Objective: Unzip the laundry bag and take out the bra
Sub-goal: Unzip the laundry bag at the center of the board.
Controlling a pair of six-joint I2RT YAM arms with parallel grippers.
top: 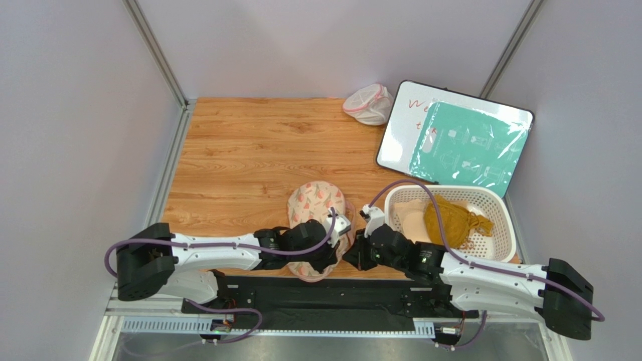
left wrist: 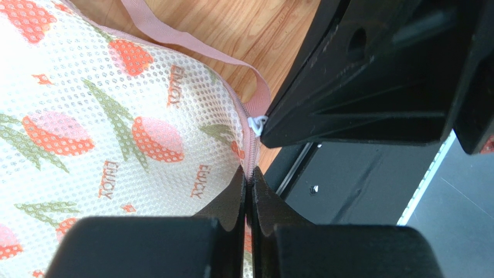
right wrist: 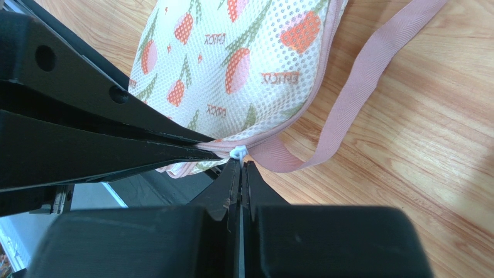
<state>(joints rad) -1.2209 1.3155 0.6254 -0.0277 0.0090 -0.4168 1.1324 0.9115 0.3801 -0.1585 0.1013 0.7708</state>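
Note:
The laundry bag point(top: 316, 204), cream mesh with orange-pink and green print and pink edging, lies at the table's near edge between my arms. My left gripper point(top: 335, 252) is shut on the bag's pink zipper seam point(left wrist: 251, 152), with its tips point(left wrist: 248, 176) just below the white zipper pull point(left wrist: 257, 124). My right gripper point(top: 351, 256) is shut, its tips point(right wrist: 240, 165) pinching the white zipper pull point(right wrist: 238, 153) at the bag's corner, next to the pink strap loop point(right wrist: 353, 92). The zipper looks closed. The bra is hidden.
A white basket point(top: 501, 226) holding mustard-yellow cloth point(top: 452, 219) stands right of the bag. A whiteboard point(top: 392, 143) with a teal sheet lies at the back right, and a small white mesh pouch point(top: 369, 104) beside it. Grey walls enclose the table.

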